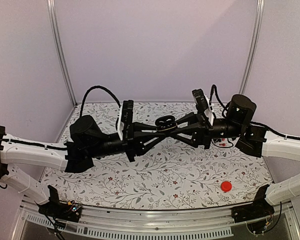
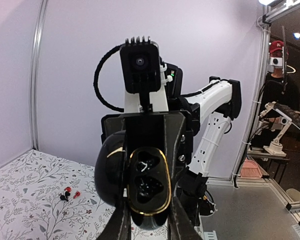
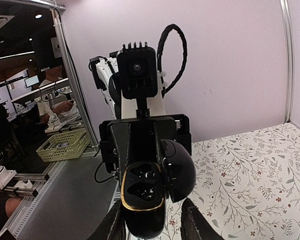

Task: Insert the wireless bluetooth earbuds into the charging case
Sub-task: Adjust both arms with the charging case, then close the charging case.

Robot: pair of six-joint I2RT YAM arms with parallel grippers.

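Observation:
The charging case hangs open in mid-air above the table's middle, between both grippers. It is glossy black with a gold rim, and its two dark wells face the left wrist camera, lid swung to the side. My left gripper is shut on the case base. My right gripper stands open around the same case, with a gap on its right-hand side. The earbuds, two small black and red pieces, lie on the table by the right arm.
A flat red disc lies near the front right of the flowered table. White walls with metal posts close the back and sides. Both arms stretch across the middle of the table.

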